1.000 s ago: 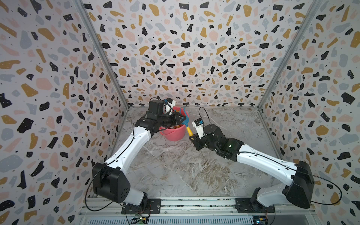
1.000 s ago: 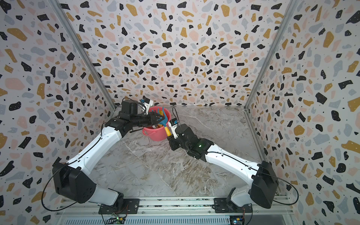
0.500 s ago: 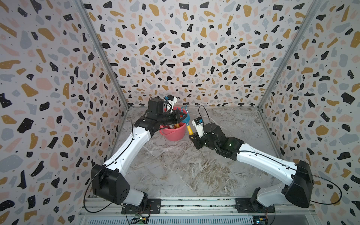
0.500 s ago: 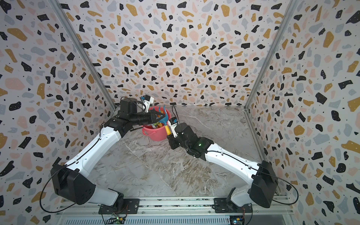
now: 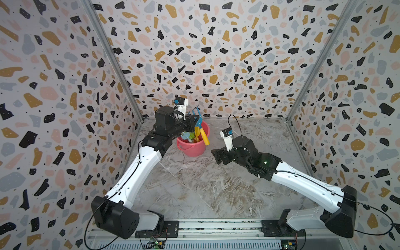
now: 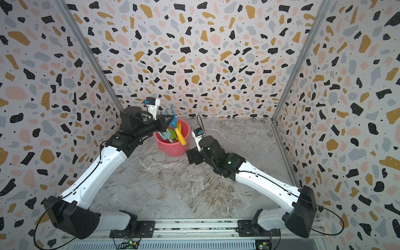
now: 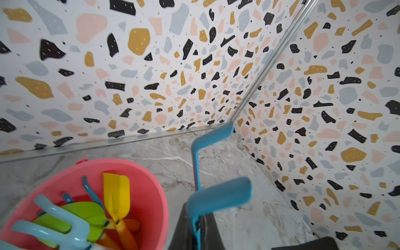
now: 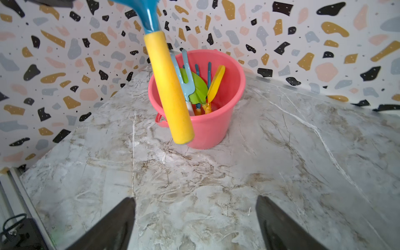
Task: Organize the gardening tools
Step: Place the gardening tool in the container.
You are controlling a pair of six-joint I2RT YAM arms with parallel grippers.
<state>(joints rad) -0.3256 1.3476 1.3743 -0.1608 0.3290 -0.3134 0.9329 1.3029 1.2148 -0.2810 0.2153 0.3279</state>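
Observation:
A dark-blue rake with a yellow handle (image 5: 203, 136) (image 6: 180, 136) hangs slanted over the pink bucket (image 5: 192, 151) (image 6: 175, 150). My left gripper (image 5: 193, 123) (image 6: 167, 122) is shut on its blue head, and the tines (image 7: 218, 197) stick out past the jaws. In the right wrist view the yellow handle (image 8: 171, 86) dangles free in front of the bucket (image 8: 212, 127). Inside the bucket (image 7: 155, 184) stand a light-blue rake (image 7: 56, 218), a green spade (image 7: 86, 212), a yellow shovel (image 7: 115, 194) and another dark-blue rake (image 8: 209, 73). My right gripper (image 5: 216, 157) (image 8: 194, 216) is open and empty, high over the table to the bucket's right.
The bucket stands near the back wall, left of the middle. Patterned walls (image 5: 65, 108) close the left, back and right sides. A metal rail (image 5: 216, 227) runs along the marble table's front edge.
My left gripper has shut on the rake's blue head. My right gripper has opened, let go of the yellow handle and drawn back from the bucket.

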